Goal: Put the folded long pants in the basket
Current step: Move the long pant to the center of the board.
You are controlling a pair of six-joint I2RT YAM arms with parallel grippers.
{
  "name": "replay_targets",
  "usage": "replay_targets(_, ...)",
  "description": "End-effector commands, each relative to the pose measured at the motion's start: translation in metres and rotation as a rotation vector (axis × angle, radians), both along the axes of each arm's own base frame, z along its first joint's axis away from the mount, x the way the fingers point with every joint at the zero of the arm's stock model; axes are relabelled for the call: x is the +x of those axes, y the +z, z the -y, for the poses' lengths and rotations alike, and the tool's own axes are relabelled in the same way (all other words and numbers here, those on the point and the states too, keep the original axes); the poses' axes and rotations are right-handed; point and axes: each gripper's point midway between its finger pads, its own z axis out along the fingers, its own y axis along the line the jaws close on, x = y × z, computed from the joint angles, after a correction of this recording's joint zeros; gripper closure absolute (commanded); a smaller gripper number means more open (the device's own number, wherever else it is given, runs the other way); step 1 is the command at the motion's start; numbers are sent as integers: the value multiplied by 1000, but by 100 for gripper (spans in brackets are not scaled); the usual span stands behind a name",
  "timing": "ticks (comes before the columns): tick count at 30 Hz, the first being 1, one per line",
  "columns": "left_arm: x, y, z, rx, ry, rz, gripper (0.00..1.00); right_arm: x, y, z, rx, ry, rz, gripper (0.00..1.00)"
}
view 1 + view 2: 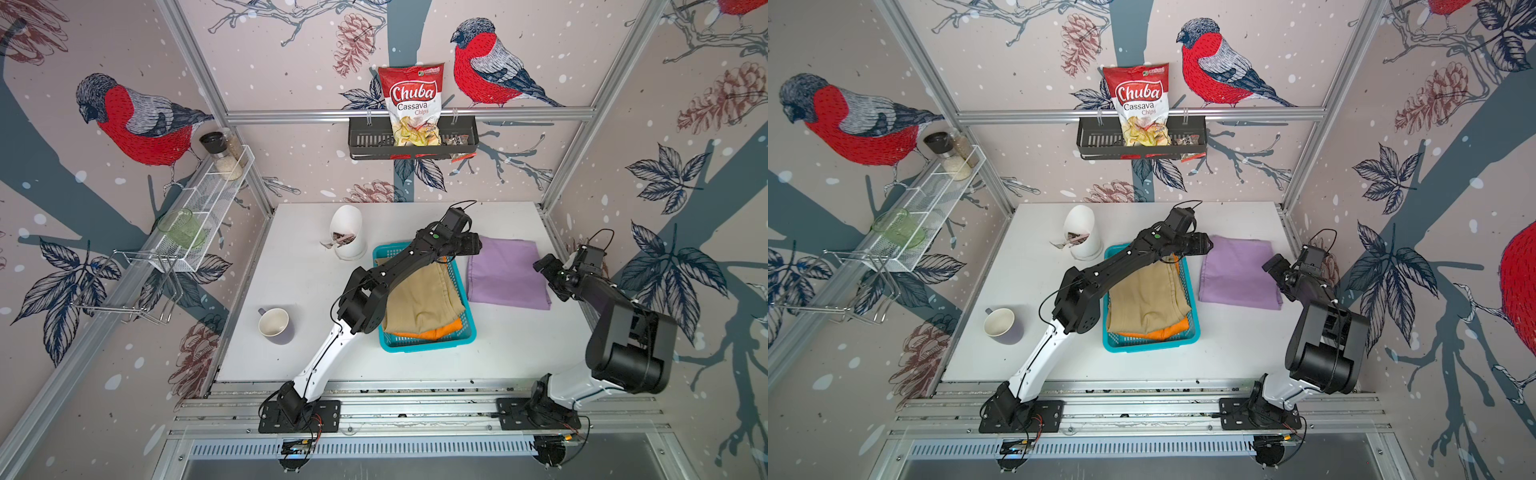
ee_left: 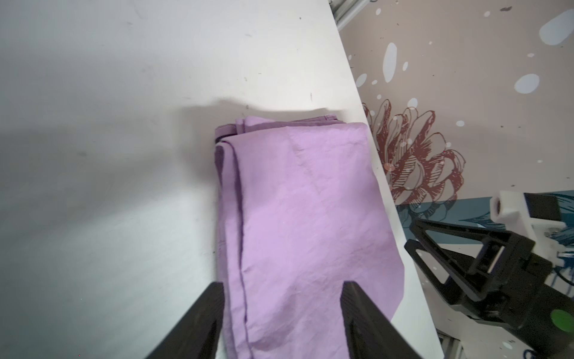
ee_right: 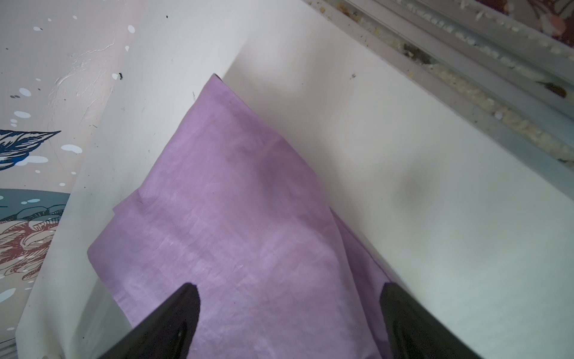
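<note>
1. Purple mug (image 1: 274, 326): upright on the tabletop (image 1: 519, 340), near the left edge toward the front, well apart from the basket.
2. White tilted container (image 1: 349, 232): toward the back edge, just beside the basket's far left corner.
3. Turquoise basket (image 1: 428, 345): mid-tabletop. It holds the tan pants (image 1: 419, 299), folded, lying on the orange pants (image 1: 440, 328), whose front edge shows beneath.
4. Left gripper (image 2: 283, 284): over the basket's far right corner, pointing at the lilac pants. Its fingers stand partly apart, with the cloth's near edge showing between them and nothing clamped.
5. Lilac pants (image 1: 505, 274): folded flat on the tabletop, outside the basket, just beside its right wall and near the right edge.
6. Right gripper (image 3: 289, 286): at the right edge, above the lilac pants' right side. Its fingers are spread wide and hold nothing.
</note>
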Motion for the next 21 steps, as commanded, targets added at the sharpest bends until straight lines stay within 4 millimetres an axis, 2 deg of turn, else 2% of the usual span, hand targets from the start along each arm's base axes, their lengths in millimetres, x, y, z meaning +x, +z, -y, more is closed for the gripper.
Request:
replay_targets(1, -19, -56, -58, 301, 54, -98, 35, 3, -4, 2, 8, 3, 3, 4)
replay_targets(5, -20, -57, -69, 324, 58, -103, 35, 4, -15, 9, 21, -1, -13, 3)
replay_targets(10, -18, -52, -68, 301, 50, -110, 35, 6, -36, 19, 49, 25, -41, 2)
replay_targets(14, -13, -41, -60, 265, 43, -96, 35, 14, -54, -2, 145, 120, -41, 2)
replay_targets(21, -4, -31, -55, 221, 47, -85, 35, 23, -70, -45, 159, 247, -78, 5)
